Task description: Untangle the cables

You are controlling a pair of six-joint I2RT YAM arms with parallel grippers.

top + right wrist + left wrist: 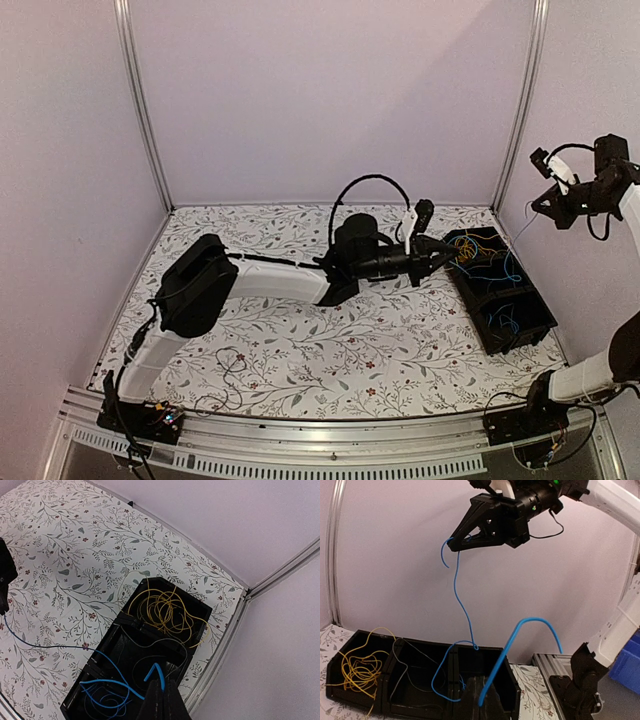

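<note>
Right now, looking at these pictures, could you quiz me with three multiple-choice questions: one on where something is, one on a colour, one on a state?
1. Where does the yellow cable lie?
A. In an end compartment of the black tray
B. Loose on the flowered table
C. Draped over the left arm

2. What colour is the cable hanging from the raised right tool?
A. Red
B. Blue
C. Green

3. How is that tool?
A. Wide open and empty
B. Shut on the cable
C. Resting on the table

Answers:
1 A: the yellow coil sits inside the tray's end section.
2 B: a blue cable drops from the tool's tip toward the tray.
3 B: the fingers are pinched together on the cable, high in the air.
</note>
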